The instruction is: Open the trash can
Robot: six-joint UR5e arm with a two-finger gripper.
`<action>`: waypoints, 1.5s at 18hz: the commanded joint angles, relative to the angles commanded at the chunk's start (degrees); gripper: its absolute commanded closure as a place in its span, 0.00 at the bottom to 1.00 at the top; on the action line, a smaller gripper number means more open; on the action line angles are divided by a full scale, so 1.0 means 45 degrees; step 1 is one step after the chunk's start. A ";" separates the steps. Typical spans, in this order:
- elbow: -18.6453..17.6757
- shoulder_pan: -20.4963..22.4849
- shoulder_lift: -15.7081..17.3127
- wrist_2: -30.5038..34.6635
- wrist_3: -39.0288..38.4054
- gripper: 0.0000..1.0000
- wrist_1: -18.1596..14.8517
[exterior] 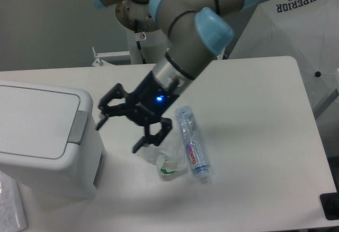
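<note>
Camera view from above and in front of a white table [254, 152]. At the left edge, near side: the trash can [47, 142], large, boxy, white, rounded at the corners, flat lid down and closed, grey push-button strip [78, 127] on the right rim of the lid. Partly cut off by the left border of the frame.

Just right of the can, above the table: the gripper [121, 131], black, hanging from a grey arm with light blue joint caps [212, 28] that reaches down from the far side. Jaws spread wide, nothing between them. One fingertip close to the grey strip on the can's right side, possibly not quite touching, though hard to judge from this angle; the other fingertip lower and nearer, over the tabletop beside the tissue. Small blue light [158, 98] lit on the wrist.

Near the middle of the table: a crumpled white tissue [169, 155] with a bit of green at its near edge, partly under the gripper's lower finger in this view. Touching the tissue on its right: a clear plastic bottle [192, 148], lying flat, cap toward the near side, label with purple and red print.

Far right corner: a white fabric sheet [296, 36] printed with the word SUPERIOR. Behind the table: the arm's white pedestal [143, 44].
</note>
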 joint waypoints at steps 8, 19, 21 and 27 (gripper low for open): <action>-0.0471 -0.0098 -0.0038 0.0097 -0.0391 0.00 0.1019; -0.0412 -0.0098 -0.0331 0.0137 -0.0430 0.00 0.1038; -0.0393 -0.0098 -0.0389 0.0137 -0.0430 0.00 0.1038; -0.0160 -0.0098 -0.0506 0.0156 -0.0721 0.00 0.1019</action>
